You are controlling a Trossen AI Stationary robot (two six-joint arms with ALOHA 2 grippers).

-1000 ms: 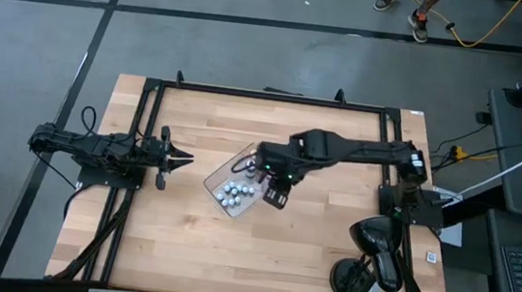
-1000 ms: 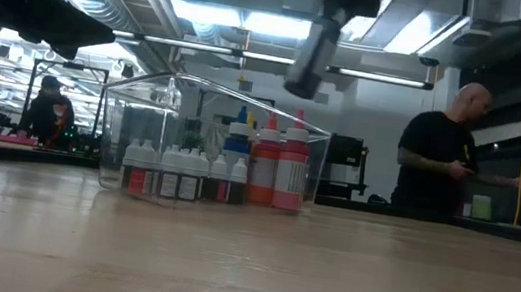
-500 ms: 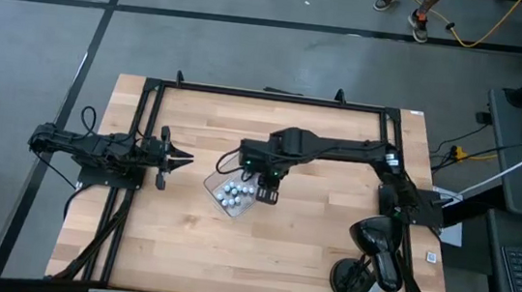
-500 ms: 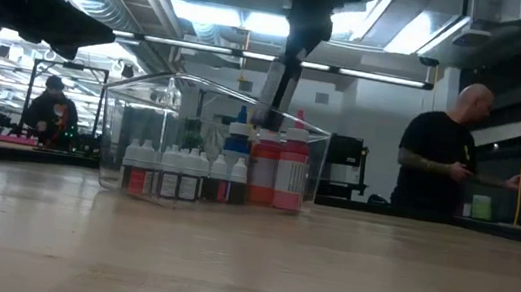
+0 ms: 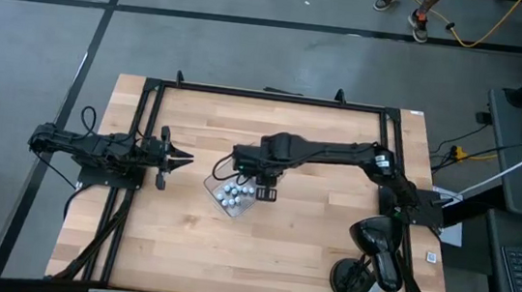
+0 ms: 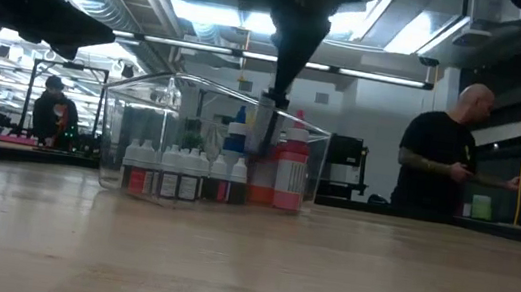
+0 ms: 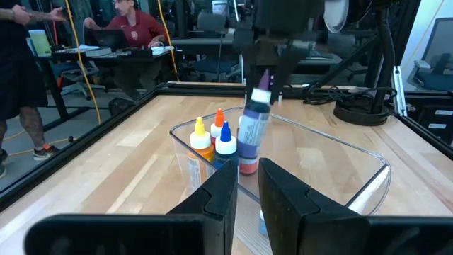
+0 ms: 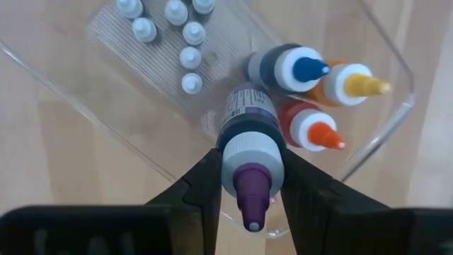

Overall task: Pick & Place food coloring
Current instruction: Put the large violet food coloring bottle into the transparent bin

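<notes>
Three capped bottles (image 8: 311, 95) already stood at the tray's (image 8: 386, 106) two-o'clock corner, so I hung my right claw (image 8: 249, 185), pinching the purple-tipped food coloring (image 8: 249, 152) upright, just beside them. My left claw (image 5: 185, 160), pressed together, waited at the desk's (image 5: 231, 250) nine o'clock.

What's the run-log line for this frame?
right gripper: shut on purple-capped bottle, over clear tray | left gripper: shut, idle left of tray | blue, yellow, orange bottles: in tray
</notes>
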